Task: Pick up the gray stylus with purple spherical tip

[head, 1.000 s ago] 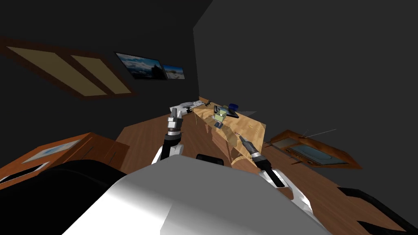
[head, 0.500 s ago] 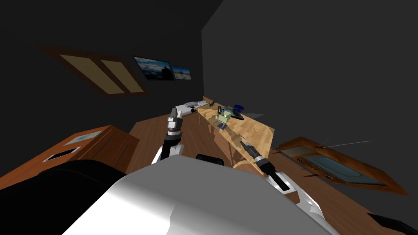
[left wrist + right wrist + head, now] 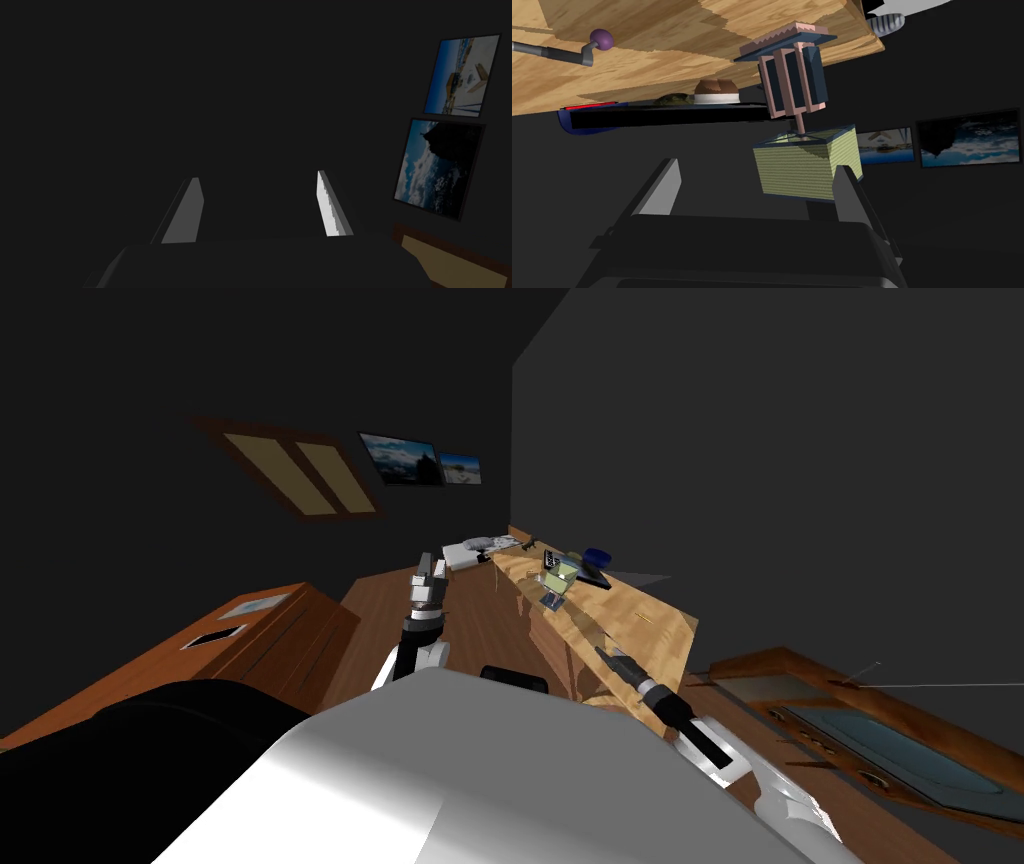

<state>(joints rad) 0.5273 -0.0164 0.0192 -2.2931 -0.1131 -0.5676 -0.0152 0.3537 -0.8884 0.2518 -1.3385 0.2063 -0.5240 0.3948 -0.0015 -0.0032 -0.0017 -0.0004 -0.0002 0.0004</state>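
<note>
Stylus (image 3: 557, 52) lies ungrasped on worktop (image 3: 662, 30), in from its edge. Right claw (image 3: 757, 167) wide open, empty, short of it; left claw (image 3: 257, 176) open too. Grasp pending.

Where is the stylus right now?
In the right wrist view the stylus lies flat on the light wood desk top, untouched, well aside from the open right gripper and the yellow-green box.

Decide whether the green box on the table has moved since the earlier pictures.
No. The green box keeps its spot on the wooden table; the whole view shifted, so my camera moved.
</note>
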